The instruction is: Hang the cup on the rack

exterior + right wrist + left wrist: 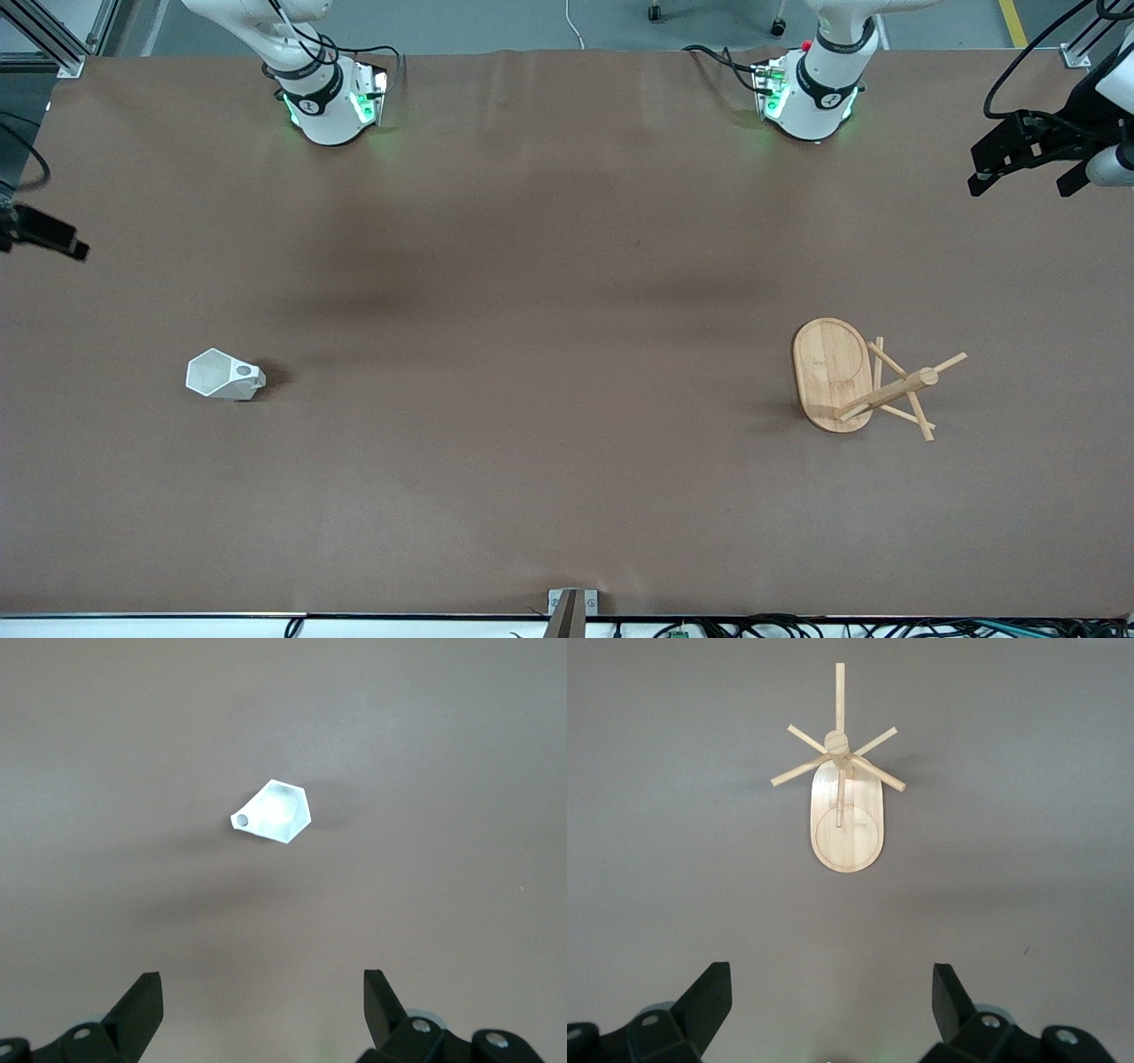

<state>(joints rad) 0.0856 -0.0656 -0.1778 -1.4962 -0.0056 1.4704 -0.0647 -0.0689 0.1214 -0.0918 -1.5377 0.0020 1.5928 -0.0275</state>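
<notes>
The white faceted cup [224,376] is on the table toward the right arm's end, with its hexagonal rim turned toward that end and the hole of its handle showing on top. It also shows in the right wrist view [276,812]. The bamboo rack [833,372] stands toward the left arm's end, with its post and thin pegs above its oval base. It also shows in the left wrist view [846,819]. My left gripper [831,1010] is open and empty, high up at its end of the table [1019,182]. My right gripper [263,1010] is open and empty, high up at the other end [44,232].
The brown table top [549,354] holds only the cup and the rack. Both arm bases [328,97] stand along the edge farthest from the front camera. A small metal bracket [571,607] sits at the nearest edge.
</notes>
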